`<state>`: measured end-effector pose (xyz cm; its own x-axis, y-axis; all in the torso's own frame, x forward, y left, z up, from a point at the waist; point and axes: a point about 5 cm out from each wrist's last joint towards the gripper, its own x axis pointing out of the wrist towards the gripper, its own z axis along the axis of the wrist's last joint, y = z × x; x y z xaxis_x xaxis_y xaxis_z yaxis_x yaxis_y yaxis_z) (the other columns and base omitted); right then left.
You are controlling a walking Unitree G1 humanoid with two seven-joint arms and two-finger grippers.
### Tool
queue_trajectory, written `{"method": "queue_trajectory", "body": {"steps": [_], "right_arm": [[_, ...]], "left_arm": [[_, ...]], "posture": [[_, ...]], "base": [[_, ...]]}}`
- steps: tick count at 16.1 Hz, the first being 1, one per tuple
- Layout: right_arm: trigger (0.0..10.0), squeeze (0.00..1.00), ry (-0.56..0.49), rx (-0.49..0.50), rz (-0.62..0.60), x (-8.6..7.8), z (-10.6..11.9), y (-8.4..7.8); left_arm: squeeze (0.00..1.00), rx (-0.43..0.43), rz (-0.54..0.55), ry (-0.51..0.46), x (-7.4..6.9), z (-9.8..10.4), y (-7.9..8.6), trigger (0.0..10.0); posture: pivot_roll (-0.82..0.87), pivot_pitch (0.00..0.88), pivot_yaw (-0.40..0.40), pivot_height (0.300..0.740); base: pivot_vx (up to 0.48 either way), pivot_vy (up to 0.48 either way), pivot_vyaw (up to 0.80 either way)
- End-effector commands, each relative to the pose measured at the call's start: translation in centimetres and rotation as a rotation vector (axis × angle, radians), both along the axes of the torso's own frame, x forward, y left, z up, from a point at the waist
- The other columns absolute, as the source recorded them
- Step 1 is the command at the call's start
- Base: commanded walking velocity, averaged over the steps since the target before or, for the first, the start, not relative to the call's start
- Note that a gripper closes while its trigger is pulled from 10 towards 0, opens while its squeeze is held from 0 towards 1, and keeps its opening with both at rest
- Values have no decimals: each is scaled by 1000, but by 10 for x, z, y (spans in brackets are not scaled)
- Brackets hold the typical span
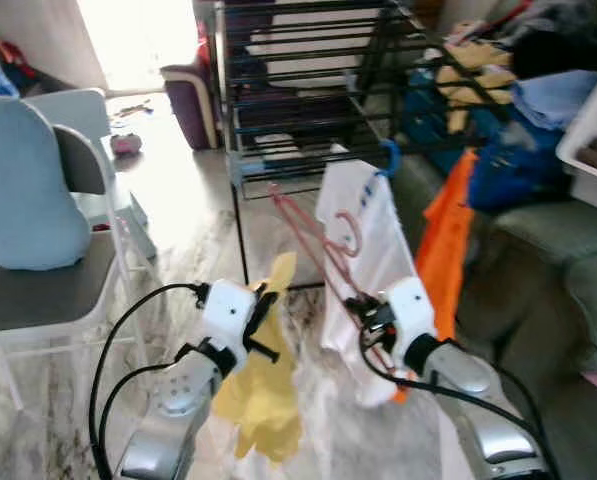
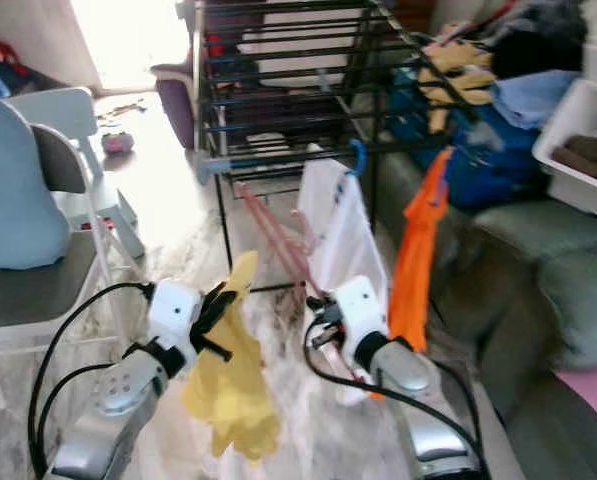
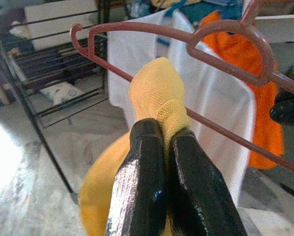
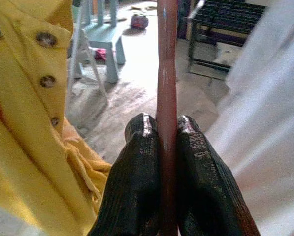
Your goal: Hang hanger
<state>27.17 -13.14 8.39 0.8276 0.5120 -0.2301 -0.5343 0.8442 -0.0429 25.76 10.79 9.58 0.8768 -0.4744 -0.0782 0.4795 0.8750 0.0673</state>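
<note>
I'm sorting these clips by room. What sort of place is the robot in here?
Most likely a lived-in home living room used for drying laundry: a black metal drying rack with a white garment and orange garment hanging from it, a grey-green sofa heaped with clothes, and a pale blue chair.

Strong daylight is thrown in from the far doorway, the floor (image 1: 168, 180) is washed out by glare, and slight blur is seen throughout.
</note>
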Motion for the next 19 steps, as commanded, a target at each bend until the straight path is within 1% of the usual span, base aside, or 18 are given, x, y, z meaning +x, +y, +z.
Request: {"method": "queue_trajectory", "body": {"steps": [1, 6, 12, 19], "right_arm": [[10000, 0, -18, 11, 14, 3, 5, 6], [10000, 0, -12, 1, 18, 3, 5, 3], [10000, 0, 9, 0, 61, 3, 3, 9], [10000, 0, 14, -3, 76, 4, 1, 11]], "left_arm": [[0, 14, 8, -42, 3, 8, 5, 10000], [0, 24, 2, -41, 4, 8, 7, 10000], [0, 19, -4, -40, 3, 7, 4, 10000], [0, 23, -19, -45, 4, 8, 2, 10000]], "posture": [[-116, 0, -9, 740], [-119, 0, -11, 740], [-115, 0, -12, 740], [-114, 0, -9, 740]], "base": [[-304, 0, 0], [-303, 0, 0], [-303, 0, 0], [-304, 0, 0]]}}
